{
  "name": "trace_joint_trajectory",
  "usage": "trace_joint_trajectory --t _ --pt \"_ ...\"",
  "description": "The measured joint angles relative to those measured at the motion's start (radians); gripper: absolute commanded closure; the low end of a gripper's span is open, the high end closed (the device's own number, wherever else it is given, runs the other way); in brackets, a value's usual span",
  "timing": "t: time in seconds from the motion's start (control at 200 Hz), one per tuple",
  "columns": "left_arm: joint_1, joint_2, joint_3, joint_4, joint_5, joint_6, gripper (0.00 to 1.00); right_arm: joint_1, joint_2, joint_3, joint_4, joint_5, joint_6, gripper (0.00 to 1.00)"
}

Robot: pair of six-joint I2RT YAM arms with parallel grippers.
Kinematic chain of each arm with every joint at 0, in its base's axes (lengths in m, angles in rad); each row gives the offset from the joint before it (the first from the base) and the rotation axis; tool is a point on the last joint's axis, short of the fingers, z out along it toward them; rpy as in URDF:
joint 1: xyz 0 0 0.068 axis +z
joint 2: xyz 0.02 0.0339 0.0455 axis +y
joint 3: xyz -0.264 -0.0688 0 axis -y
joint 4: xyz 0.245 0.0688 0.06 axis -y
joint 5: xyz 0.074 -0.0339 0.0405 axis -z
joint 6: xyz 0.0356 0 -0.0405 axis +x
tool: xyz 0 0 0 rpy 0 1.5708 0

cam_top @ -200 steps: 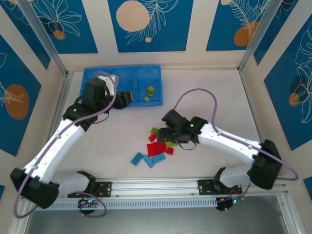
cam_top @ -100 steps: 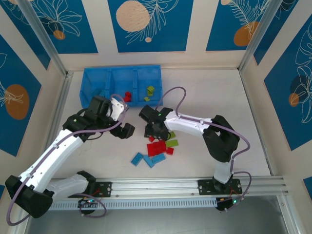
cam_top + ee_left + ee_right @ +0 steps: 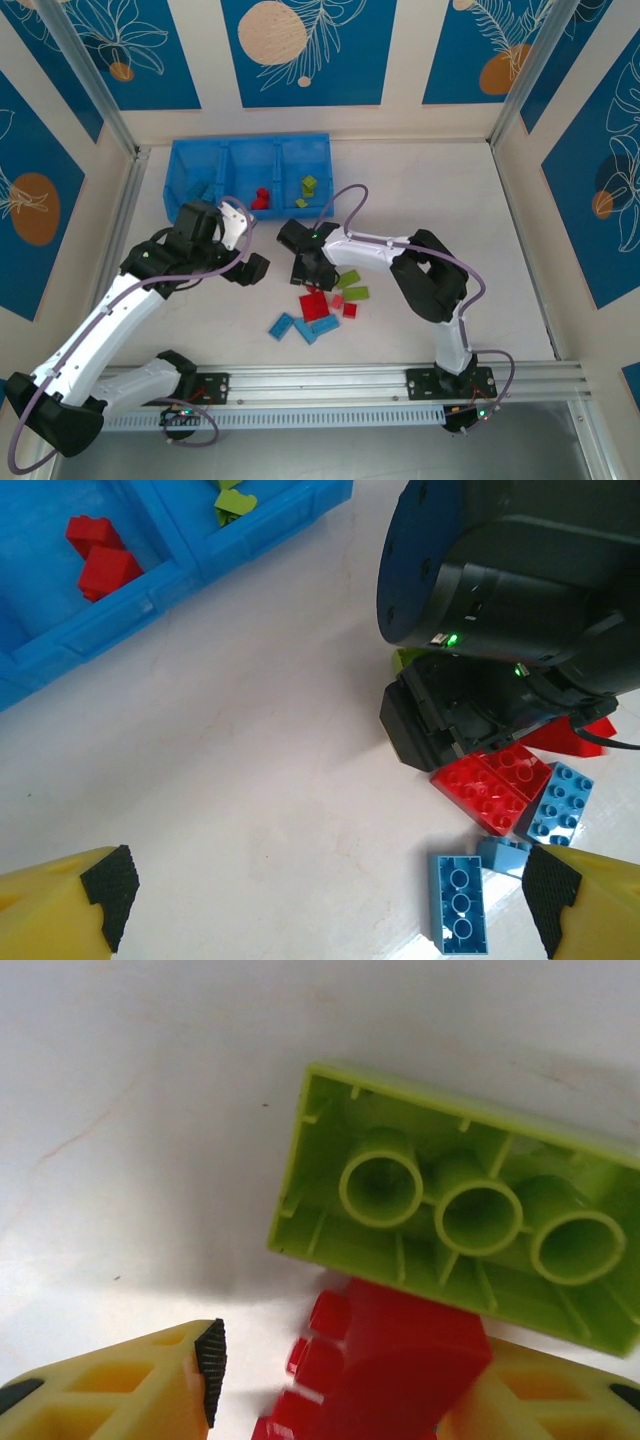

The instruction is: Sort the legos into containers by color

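Here, red brick (image 3: 395,1345), btwn right gripper (image 3: 340,1392) jaws

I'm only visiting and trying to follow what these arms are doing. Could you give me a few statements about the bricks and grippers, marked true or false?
1. The red bricks in the blue tray lie in its middle compartment. True.
2. The left gripper holds a blue brick. False: its fingers are wide apart with nothing between them.
3. A red brick sits between the right gripper's fingers. True.
4. The lime green brick beside it lies studs up. False: its hollow underside faces the wrist camera.
5. Every brick is already in the tray. False: loose bricks lie on the table.
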Motion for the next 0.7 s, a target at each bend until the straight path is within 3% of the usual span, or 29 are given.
trace_joint_trajectory --t 0.085,0.465,0.7 --pt "0.0 0.0 -0.001 0.0 -0.007 0.0 0.0 -0.002 0.008 0.001 -0.004 -0.003 0.0 0.45" --pt "0.0 -0.01 -0.005 0.003 -0.026 0.0 0.0 -0.006 -0.057 -0.028 0.043 -0.006 -0.036 0.75" --pt "0.0 -0.098 -0.024 0.027 -0.051 0.0 0.0 0.007 -0.287 -0.038 0.208 0.028 -0.217 0.76"
